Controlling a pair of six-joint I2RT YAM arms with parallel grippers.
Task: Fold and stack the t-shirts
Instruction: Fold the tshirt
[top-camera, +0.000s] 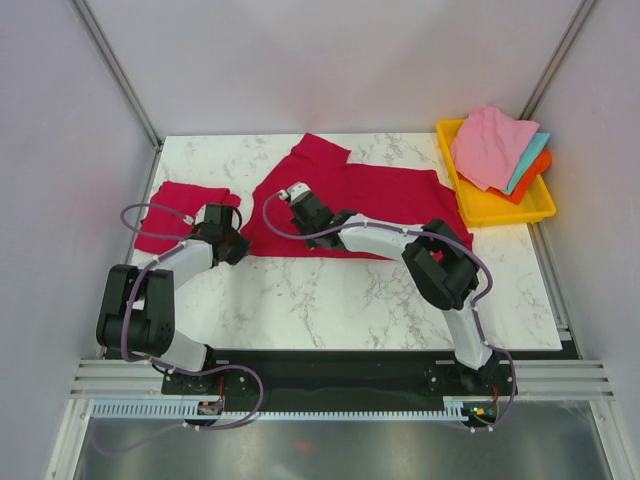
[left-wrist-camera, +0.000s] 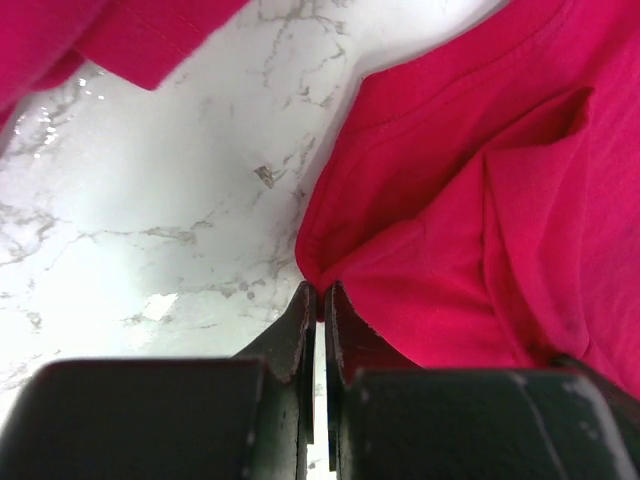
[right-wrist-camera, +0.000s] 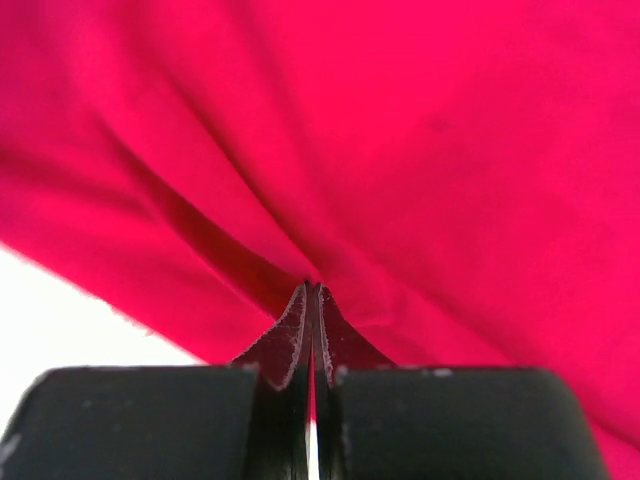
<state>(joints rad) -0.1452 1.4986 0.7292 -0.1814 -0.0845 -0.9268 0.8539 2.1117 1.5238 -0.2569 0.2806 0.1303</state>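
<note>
Spread red shirt (top-camera: 385, 200) lies rumpled mid-counter (top-camera: 330, 300), with the folded red shirt (top-camera: 178, 215) at its nine o'clock. Left tool (left-wrist-camera: 320, 293) pinches its seven o'clock corner, and right tool (right-wrist-camera: 313, 291) is clamped on a ridge of its cloth.

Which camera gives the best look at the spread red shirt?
Top external: it alone shows the spread shirt almost whole, with one arm crossing it. Left wrist shows just one edge, pinched in the shut left end effector. Right wrist shows only creased cloth filling the frame, a fold nipped by the right end effector.
</note>
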